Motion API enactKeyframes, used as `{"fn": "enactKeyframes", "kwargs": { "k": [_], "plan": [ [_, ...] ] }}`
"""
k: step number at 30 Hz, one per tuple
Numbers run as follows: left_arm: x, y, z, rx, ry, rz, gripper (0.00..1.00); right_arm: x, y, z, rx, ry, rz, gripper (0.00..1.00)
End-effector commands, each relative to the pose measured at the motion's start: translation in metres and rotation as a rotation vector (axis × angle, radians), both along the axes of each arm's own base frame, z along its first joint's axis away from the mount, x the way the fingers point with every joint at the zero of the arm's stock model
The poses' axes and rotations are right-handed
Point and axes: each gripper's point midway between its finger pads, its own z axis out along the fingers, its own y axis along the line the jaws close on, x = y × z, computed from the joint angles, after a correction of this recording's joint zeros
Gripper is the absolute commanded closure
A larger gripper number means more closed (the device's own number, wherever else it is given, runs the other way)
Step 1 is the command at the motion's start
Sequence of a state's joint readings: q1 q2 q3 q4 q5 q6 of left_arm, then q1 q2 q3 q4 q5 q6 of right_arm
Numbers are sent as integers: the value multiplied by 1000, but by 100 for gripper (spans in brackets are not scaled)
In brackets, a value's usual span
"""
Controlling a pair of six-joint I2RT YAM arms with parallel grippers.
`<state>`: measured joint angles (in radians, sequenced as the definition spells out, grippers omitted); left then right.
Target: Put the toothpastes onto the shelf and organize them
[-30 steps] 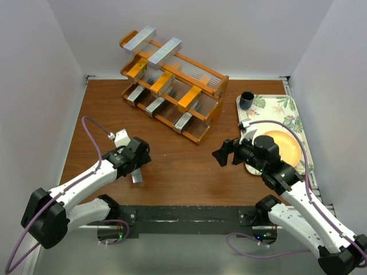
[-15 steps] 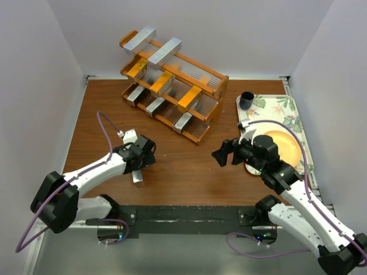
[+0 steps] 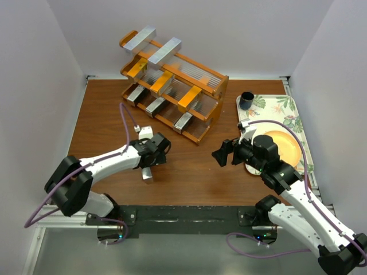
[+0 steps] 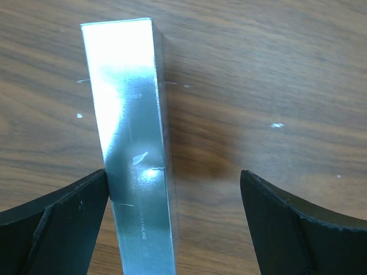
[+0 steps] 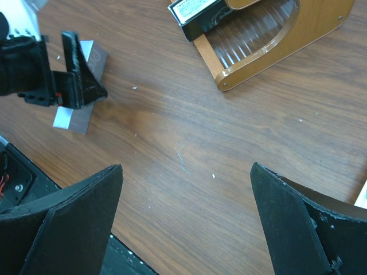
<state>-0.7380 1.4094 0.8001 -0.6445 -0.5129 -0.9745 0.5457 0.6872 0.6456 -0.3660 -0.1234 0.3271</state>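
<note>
Tabletop (image 3: pixel 195 172), dark matte wood grain; shelf (image 3: pixel 217 106), orange-brown stepped rack with clear ribbed panels, at the far side, already carrying silver and orange cartons. Left gripper (image 4: pixel 173 189), fingers spread, straddled the one loose toothpaste (image 4: pixel 135 149), a glossy silver slim carton lying flat nearer than the shelf, long axis running straight out between the fingers, hugging one; right gripper (image 5: pixel 186 172), likewise spread and empty, hovered well apart.

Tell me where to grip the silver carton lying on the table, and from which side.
Pinch the silver toothpaste carton across its two long sides, near mid-length, coming straight down. It lies flat on the table and is slim, so the open left gripper spans it.
</note>
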Motion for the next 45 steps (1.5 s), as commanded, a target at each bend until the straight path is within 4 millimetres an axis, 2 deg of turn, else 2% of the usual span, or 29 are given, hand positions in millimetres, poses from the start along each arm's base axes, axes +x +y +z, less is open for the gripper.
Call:
{"fn": "enactKeyframes", "kwargs": {
  "k": [1,6,11,15,21,25,27,28,33,35,41,43,45],
  "plan": [
    [13,-19,15,64,-52,-51,1,3,3,7,9,-36,13,2],
    [22,-33,14,143,-48,-98,3,3,2,8,11,-39,8,2],
    [37,-59,13,101,-59,-172,8,3,2,8,10,-38,10,2],
    [38,-79,16,81,-70,-217,11,2,1,7,9,-37,6,2],
    [26,-74,20,14,-83,-169,14,3,2,7,11,-38,9,2],
    [8,-59,19,-58,-98,-106,12,3,2,6,9,-34,9,2],
    [2,-61,17,-125,-101,-75,12,3,3,5,10,-31,11,2],
    [-5,-55,14,-144,-97,-64,12,3,3,6,11,-34,10,2],
    [-17,-68,5,-310,-96,-41,13,3,2,6,8,-32,9,2],
    [-23,-66,-3,-331,-83,-24,14,3,2,6,7,-31,9,2],
    [-25,-61,-20,-289,-62,-16,23,3,1,6,5,-33,7,2],
    [-25,-61,-24,-275,-52,-19,28,3,2,6,6,-33,6,2],
    [-26,-64,-23,-272,-49,-29,38,3,2,6,6,-32,6,2]
  ]
}}
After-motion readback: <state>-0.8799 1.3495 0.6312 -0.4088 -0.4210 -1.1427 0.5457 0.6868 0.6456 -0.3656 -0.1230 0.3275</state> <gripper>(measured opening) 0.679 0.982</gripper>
